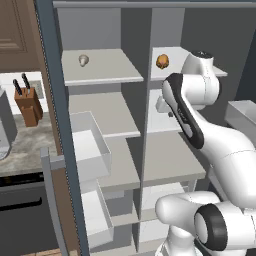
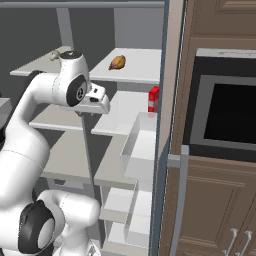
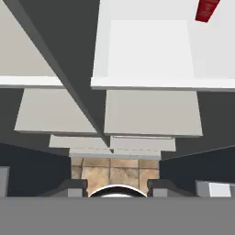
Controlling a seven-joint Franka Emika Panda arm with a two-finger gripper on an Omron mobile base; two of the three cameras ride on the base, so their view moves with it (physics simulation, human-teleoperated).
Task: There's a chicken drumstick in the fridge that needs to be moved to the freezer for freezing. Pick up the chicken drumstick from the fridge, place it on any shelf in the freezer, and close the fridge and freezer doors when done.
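Observation:
The chicken drumstick (image 1: 162, 61) (image 2: 118, 62), a golden-brown lump, lies on the top shelf of the fridge (image 1: 172, 160), the right half of the open unit. The freezer (image 1: 105, 112) is the left half, with pale grey shelves. Both doors stand open: the freezer door (image 1: 54, 115) at the left, the fridge door (image 2: 164, 130) at the right, each with white bins inside. My gripper (image 2: 92, 113) (image 3: 117, 186) hangs in front of the fridge's second shelf, below and left of the drumstick, pointing down. Its fingertips (image 3: 75, 186) stand wide apart with nothing between them.
A pale mushroom-like knob (image 1: 83, 60) sits on the freezer's top shelf. A slim red box (image 2: 153, 99) (image 3: 207, 9) stands on the fridge's second shelf, at its right side. A knife block (image 1: 27, 102) is on the counter at the left. An oven (image 2: 230, 112) and wooden cabinets are at the right.

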